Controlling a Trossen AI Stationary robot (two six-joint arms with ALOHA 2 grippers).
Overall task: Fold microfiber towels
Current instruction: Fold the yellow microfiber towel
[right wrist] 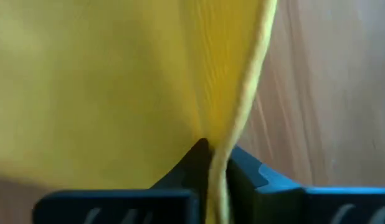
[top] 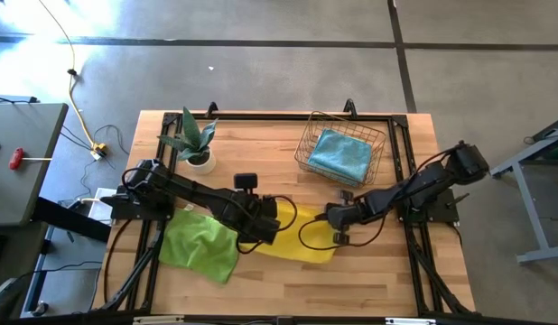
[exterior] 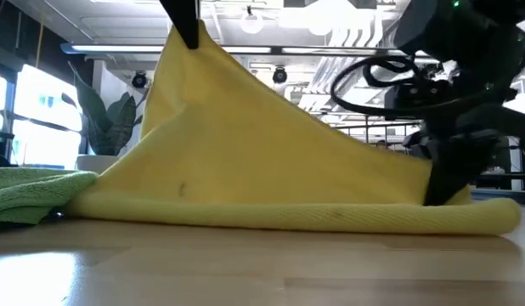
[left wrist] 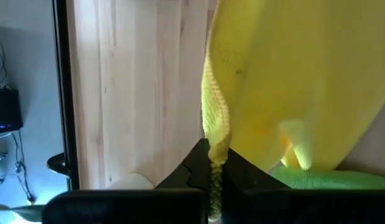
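A yellow microfiber towel [top: 306,242] lies mid-table with part of it raised like a tent [exterior: 245,136]. My left gripper [exterior: 186,25] is shut on its raised top. My right gripper [exterior: 445,183] is shut on its right end, low near the table. A lime green towel [top: 202,246] lies crumpled on the table to the left, beside the yellow one [exterior: 33,191]. A teal towel [top: 340,155] lies folded in the wire basket [top: 306,158] at the back. My left gripper pinches a bunched, hemmed edge [left wrist: 217,143] of the yellow towel between its two fingers, coming from above and slanting down. The cloth hangs below it, sloping down to the towel's lower fold [exterior: 271,217], which lies on the table. My right gripper pinches the yellow towel's hemmed edge [right wrist: 225,149] between its two fingers, slanting down from the table's right side. That end stands just above the table [exterior: 432,174], and the rolled fold below it [exterior: 483,217] lies on the wood.
A small potted plant [top: 198,144] stands at the back left. A black frame [top: 401,171] runs around the wooden tabletop. There is bare wood along the near edge [top: 333,289].
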